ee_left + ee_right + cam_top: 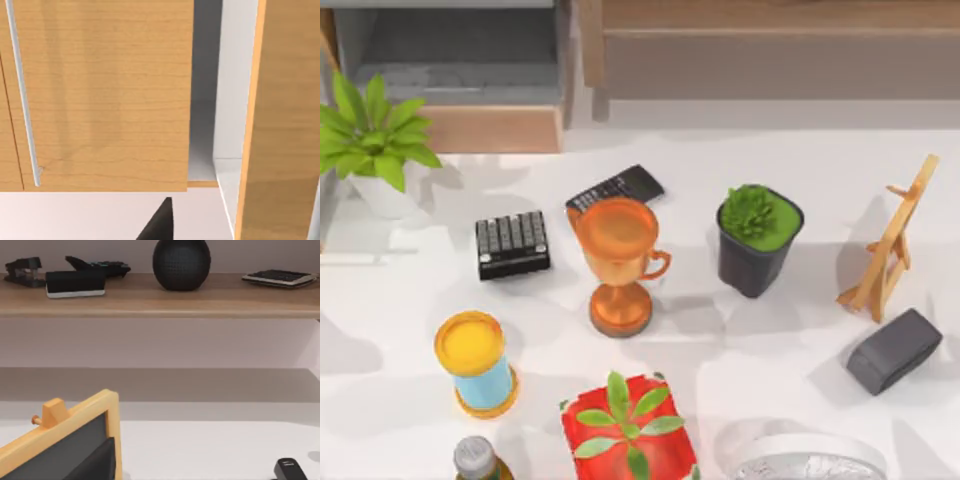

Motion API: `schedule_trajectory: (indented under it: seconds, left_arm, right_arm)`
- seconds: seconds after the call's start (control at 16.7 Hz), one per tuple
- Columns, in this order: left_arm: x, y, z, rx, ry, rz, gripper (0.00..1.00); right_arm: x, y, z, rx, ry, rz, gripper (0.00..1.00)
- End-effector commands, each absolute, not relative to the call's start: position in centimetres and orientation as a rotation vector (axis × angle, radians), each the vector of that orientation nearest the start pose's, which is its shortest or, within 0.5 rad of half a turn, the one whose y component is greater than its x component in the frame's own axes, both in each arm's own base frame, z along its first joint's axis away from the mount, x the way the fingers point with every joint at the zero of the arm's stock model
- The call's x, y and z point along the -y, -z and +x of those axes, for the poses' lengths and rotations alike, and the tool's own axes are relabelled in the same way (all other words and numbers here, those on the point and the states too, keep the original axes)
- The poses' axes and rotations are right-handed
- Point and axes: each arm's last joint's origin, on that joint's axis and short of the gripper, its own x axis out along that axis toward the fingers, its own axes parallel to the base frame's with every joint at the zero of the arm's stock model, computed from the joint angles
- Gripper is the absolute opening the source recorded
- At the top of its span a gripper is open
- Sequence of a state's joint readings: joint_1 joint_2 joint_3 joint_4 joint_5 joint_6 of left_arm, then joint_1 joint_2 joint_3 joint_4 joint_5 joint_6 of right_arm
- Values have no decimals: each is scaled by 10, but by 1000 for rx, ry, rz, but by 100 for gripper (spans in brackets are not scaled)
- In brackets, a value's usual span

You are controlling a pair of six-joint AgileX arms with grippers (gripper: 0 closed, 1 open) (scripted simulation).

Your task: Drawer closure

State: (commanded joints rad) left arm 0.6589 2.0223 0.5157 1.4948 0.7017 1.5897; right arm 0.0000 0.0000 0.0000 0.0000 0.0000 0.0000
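How far the jaws stand apart I cannot tell on either arm: before the left arm's camera there is just a dark fingertip [159, 224] poking up below a light wood panel [105, 95] that carries a slim metal bar [22, 95], and before the right arm's camera a dark finger [95, 462] lies against a small easel blackboard [65, 445]; neither has hold of anything that I can make out. The drawer [455, 75] sits at the far left of the white table [800, 350], pulled out, its grey inside open to the top and its tan front board facing the tabletop. Just beside that front board stands a leafy plant in a white pot [372, 140]. Further in lie a small black keypad [512, 244] and a dark calculator [616, 188], and an orange trophy cup [618, 262] stands between them and a black pot with green moss [758, 238]. On the right stand a wooden easel [892, 245] and a grey block [894, 350]. Near the front edge are a yellow-topped blue can [475, 365], a bottle top [476, 458] and a red pot with a green plant [628, 425]. Behind the table, the right arm's camera catches a wooden shelf [160, 297] holding a round black speaker [181, 262].
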Motion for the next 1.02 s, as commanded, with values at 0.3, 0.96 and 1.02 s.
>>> schedule_trajectory:
  seconds: [0.3,0.96,1.02]
  left_arm:
    - [-174,-95,254,16,16,1571,10]
    - [-175,-91,254,0,24,1555,0]
    - [-176,-91,258,-6,18,1555,0]
  right_arm:
    - [1,-160,106,0,0,0,100]
    - [1,-160,106,0,0,0,100]
    - [1,-160,106,0,0,0,100]
